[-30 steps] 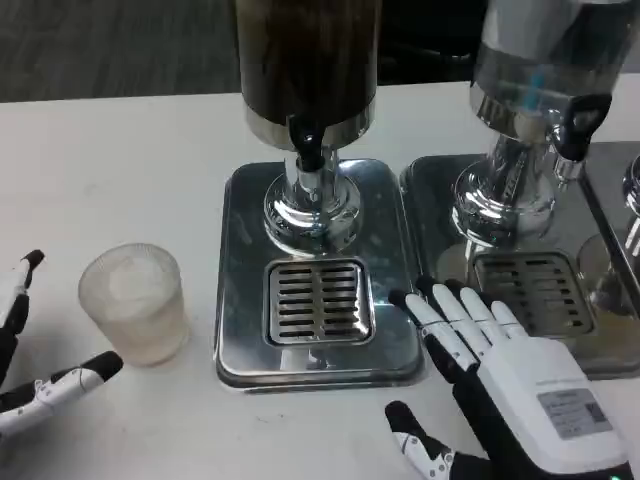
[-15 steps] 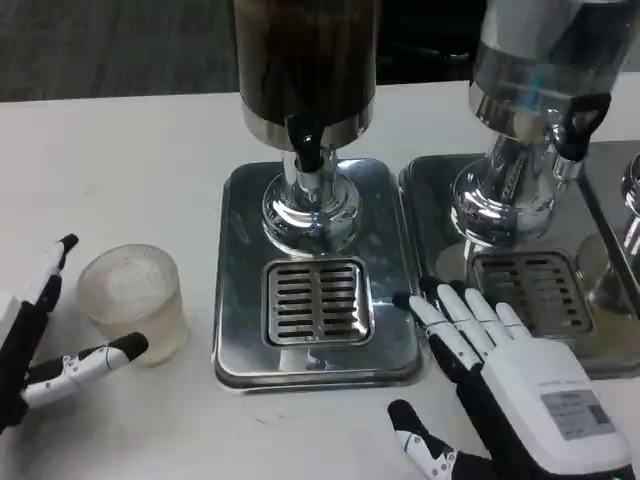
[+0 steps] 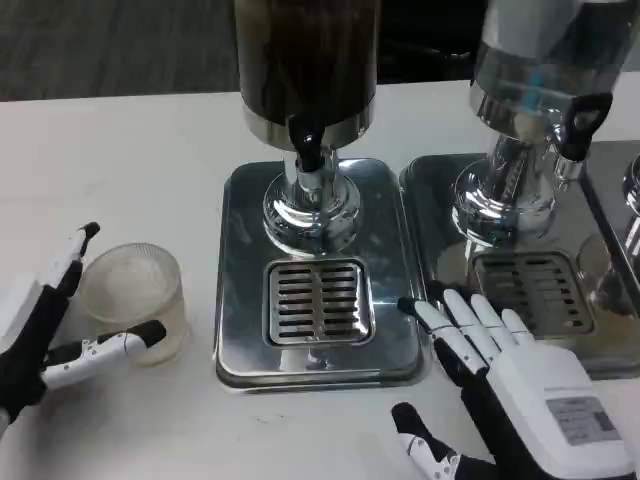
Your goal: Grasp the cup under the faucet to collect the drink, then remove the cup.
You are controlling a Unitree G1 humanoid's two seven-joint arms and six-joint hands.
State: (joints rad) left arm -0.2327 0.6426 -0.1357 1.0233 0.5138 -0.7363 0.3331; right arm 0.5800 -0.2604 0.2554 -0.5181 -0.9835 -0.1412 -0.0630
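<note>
While open beside the cup (image 3: 133, 298), the left robot hand (image 3: 45, 330) brackets it.

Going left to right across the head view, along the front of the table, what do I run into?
Left hand → frosted cup → drip tray with the slotted grate under the dark dispenser's faucet → right hand, its fingers spread.

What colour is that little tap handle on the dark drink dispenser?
Black. The tap handle shows best in the head view, against the shiny silver base.
</note>
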